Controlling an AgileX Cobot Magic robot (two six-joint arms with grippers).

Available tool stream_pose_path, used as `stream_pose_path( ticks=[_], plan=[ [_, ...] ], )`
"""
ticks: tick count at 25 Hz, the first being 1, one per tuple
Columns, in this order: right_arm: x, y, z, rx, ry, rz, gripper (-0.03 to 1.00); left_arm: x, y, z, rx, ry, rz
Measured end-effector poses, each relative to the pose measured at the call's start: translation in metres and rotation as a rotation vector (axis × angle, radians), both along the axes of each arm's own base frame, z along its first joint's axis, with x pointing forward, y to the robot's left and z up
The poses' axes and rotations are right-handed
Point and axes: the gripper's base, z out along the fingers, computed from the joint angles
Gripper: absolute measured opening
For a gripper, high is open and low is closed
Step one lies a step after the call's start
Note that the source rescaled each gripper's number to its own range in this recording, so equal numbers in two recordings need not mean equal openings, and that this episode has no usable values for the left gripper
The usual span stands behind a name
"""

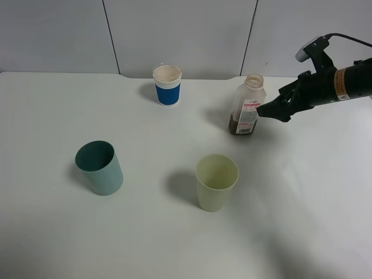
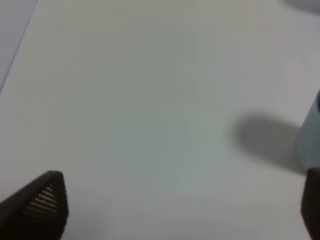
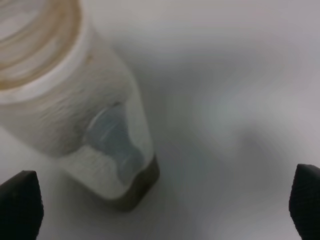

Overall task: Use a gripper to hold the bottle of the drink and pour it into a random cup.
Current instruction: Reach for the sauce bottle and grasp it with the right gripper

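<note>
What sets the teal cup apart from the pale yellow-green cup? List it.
Colour: the teal cup is blue-green with a darker inside; the yellow-green cup is pale throughout. Place: the teal cup stands far left, the yellow-green cup nearer the bottle. Both are upright, tapered, unmarked tumblers.

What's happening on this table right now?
The robot's right pincer is open and close beside the bottle, not yet gripping it. The bottle stands upright, uncapped, with a little dark drink at its bottom. The teal cup, a yellow-green cup and a blue-banded paper cup stand apart on the table.
</note>
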Motion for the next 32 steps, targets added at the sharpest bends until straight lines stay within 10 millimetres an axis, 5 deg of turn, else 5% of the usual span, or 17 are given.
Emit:
stream_pose_path(
  ticks=[15, 32],
  plan=[
    [0.013, 0.008, -0.021, 0.091, 0.046, 0.098, 1.0, 0.0, 0.0, 0.0, 0.0, 0.0, 0.0],
    [0.01, 0.047, -0.023, 0.004, -0.034, 0.258, 1.0, 0.0, 0.0, 0.0, 0.0, 0.0, 0.0]
  ],
)
